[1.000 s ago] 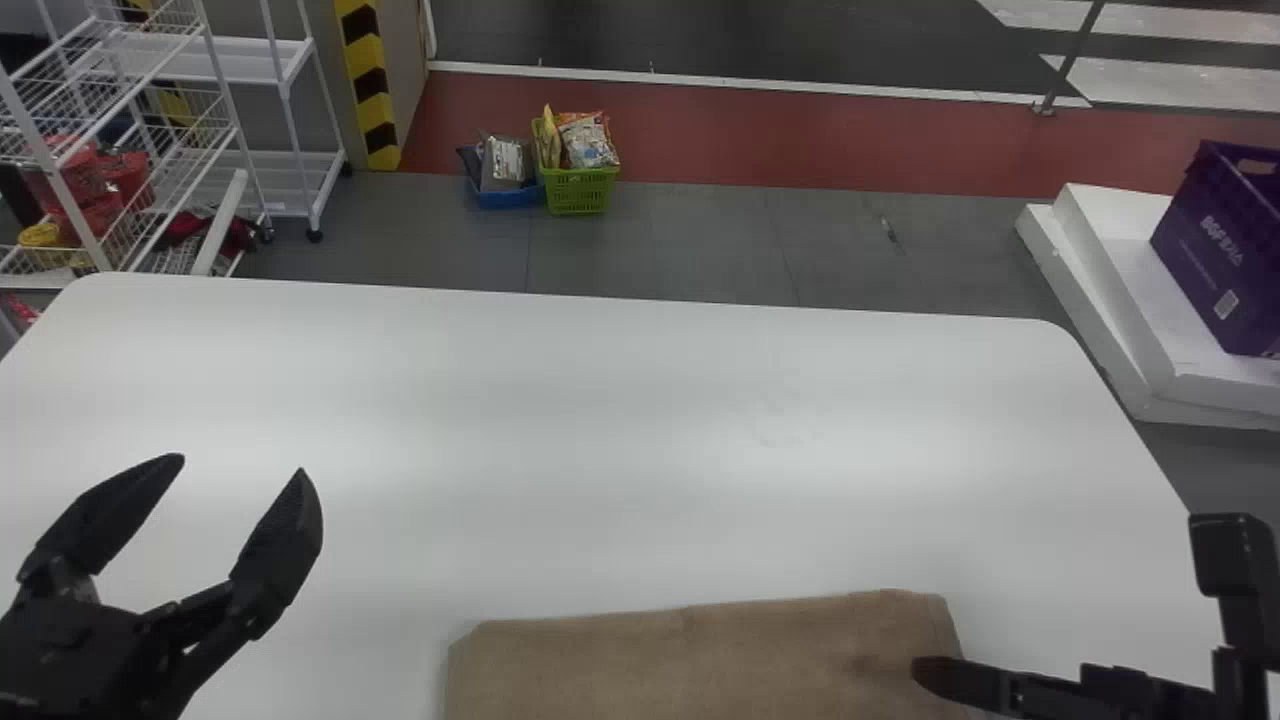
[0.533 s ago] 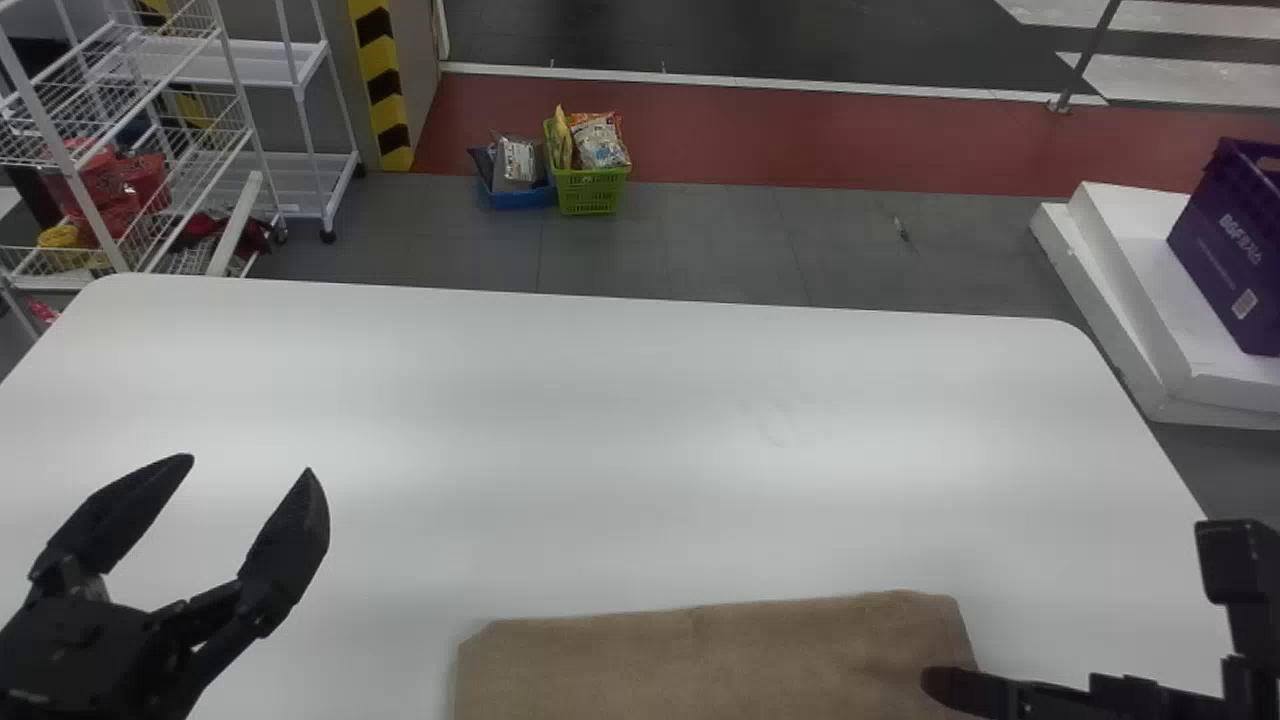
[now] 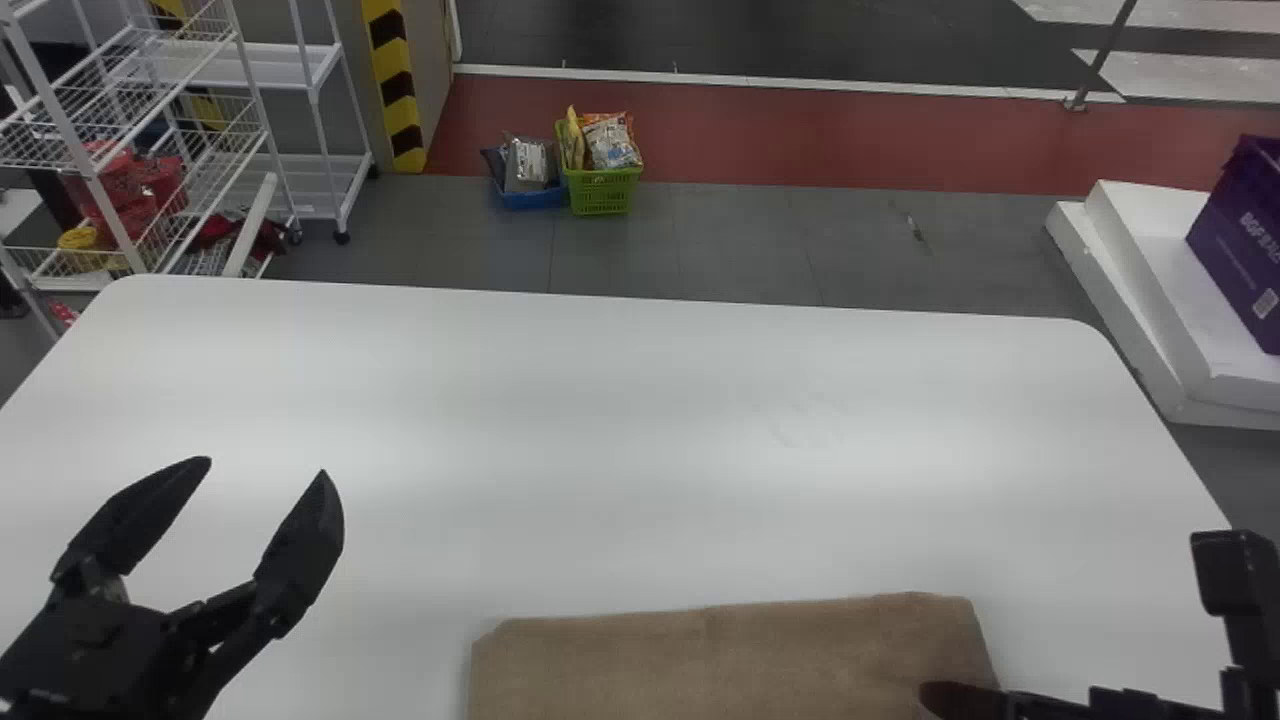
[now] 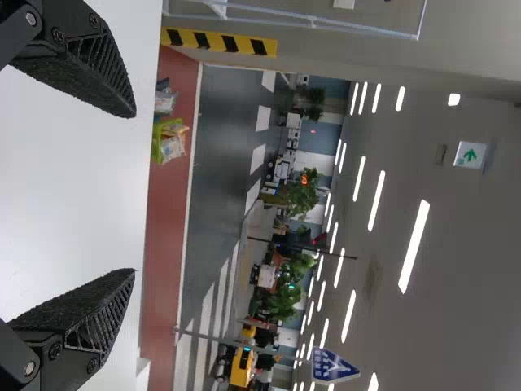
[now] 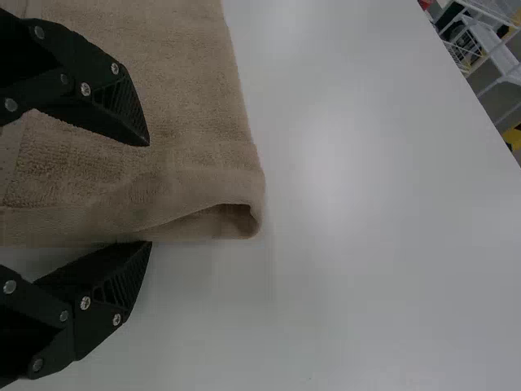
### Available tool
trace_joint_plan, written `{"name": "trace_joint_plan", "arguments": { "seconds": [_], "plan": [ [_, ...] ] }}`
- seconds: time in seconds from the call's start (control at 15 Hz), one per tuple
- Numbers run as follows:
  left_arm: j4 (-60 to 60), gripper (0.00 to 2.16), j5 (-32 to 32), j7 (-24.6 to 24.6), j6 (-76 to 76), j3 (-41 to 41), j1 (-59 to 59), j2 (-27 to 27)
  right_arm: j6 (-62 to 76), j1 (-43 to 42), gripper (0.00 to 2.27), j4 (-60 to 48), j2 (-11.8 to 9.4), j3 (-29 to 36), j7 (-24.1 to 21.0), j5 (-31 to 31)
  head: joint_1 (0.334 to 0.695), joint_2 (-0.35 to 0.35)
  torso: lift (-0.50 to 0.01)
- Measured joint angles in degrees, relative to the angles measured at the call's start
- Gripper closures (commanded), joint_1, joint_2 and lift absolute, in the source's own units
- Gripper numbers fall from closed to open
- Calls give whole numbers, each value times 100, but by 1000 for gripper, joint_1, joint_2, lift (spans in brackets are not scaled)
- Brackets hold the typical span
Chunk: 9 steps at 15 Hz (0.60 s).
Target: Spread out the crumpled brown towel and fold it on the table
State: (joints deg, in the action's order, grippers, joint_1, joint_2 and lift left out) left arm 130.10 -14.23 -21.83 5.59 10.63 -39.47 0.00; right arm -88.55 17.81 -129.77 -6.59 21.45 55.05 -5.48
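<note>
- Flat brown cloth towel (image 3: pixel 720 660) at six o'clock on the round-cornered white table (image 3: pixel 640 430)!
- My black right gripper (image 3: pixel 1058 620), four o'clock: jaws apart, towel edge between them.
- Black left gripper (image 3: pixel 266 465), eight o'clock: jaws wide, room toward twelve.

And here's the towel (image 3: pixel 740 660), matt, rough-looped cloth, over a smooth tabletop (image 3: pixel 640 420) with a soft sheen; now matt black, ribbed fingers (image 5: pixel 118 110), shiny metal screws (image 5: pixel 85 303) in them.
</note>
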Motion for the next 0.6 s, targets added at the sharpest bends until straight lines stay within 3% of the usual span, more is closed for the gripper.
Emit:
{"name": "trace_joint_plan", "arguments": {
  "seconds": [0.07,0.6],
  "plan": [
    [6,147,-1,-9,0,-1,-6,0,0,15,765,18,-2,-3,21,18,695,-62,-127],
    [118,147,-269,-288,235,-239,-342,0,0,13,853,357,-19,385,254,705,695,-108,-127]
  ]
}}
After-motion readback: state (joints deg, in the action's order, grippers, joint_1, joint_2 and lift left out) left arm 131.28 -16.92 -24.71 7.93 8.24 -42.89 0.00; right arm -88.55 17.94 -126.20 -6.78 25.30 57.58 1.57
